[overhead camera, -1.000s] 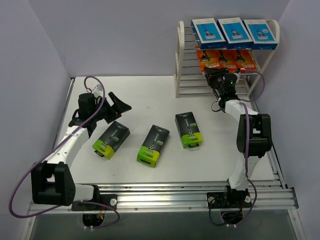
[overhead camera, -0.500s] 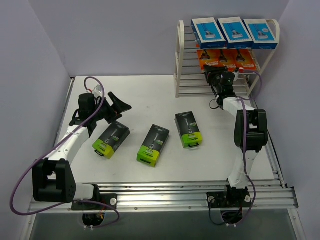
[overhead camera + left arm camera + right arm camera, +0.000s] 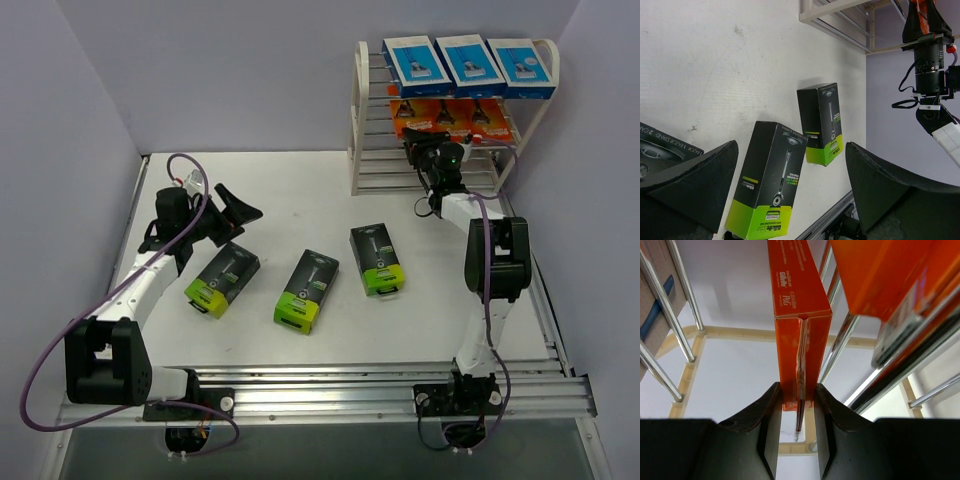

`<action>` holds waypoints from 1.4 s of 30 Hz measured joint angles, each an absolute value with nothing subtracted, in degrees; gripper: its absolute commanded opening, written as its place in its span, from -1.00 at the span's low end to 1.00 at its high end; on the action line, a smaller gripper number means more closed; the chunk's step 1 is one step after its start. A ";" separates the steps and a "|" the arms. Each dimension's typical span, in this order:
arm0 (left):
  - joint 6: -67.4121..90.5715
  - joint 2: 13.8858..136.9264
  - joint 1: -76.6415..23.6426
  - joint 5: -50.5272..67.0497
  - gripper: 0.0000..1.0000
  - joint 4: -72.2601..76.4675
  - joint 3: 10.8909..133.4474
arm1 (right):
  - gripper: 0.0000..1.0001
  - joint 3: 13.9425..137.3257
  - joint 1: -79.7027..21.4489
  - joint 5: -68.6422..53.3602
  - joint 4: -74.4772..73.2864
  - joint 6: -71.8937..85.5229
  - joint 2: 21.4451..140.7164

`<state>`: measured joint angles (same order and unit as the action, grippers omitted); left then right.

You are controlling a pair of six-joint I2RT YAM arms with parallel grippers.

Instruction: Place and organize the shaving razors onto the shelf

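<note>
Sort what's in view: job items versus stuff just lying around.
Job: shelf; three blue packs on its top tier; three orange packs at the tier below, one in the jaws of the right gripper; three black-and-lime packs on the table.
Lying about: nothing loose visible; only rig fittings: rail, purple cables.

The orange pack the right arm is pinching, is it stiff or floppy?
Probably stiff: the orange pack shows straight edges where the right end effector grips it. Likely light too, since it is held by one narrow end.

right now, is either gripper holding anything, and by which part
The right gripper pinches an orange razor pack by its near end flap. The left gripper is open and holds nothing.
</note>
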<state>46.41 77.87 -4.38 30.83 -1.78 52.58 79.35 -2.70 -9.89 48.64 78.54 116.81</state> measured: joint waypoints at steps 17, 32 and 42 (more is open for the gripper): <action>47.48 78.00 -4.38 31.42 0.93 -0.14 51.96 | -0.85 79.18 -4.93 -8.19 49.93 82.50 117.05; 47.90 78.39 -4.38 31.64 0.93 0.45 51.20 | 0.11 78.78 -5.37 -7.25 52.29 86.06 118.02; 48.45 78.56 -4.27 31.81 0.93 0.69 50.96 | 0.21 78.78 -5.41 -7.27 53.43 86.98 118.02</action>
<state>48.45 78.56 -4.27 31.81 0.69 50.96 78.78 -5.41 -7.27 53.43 86.98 118.02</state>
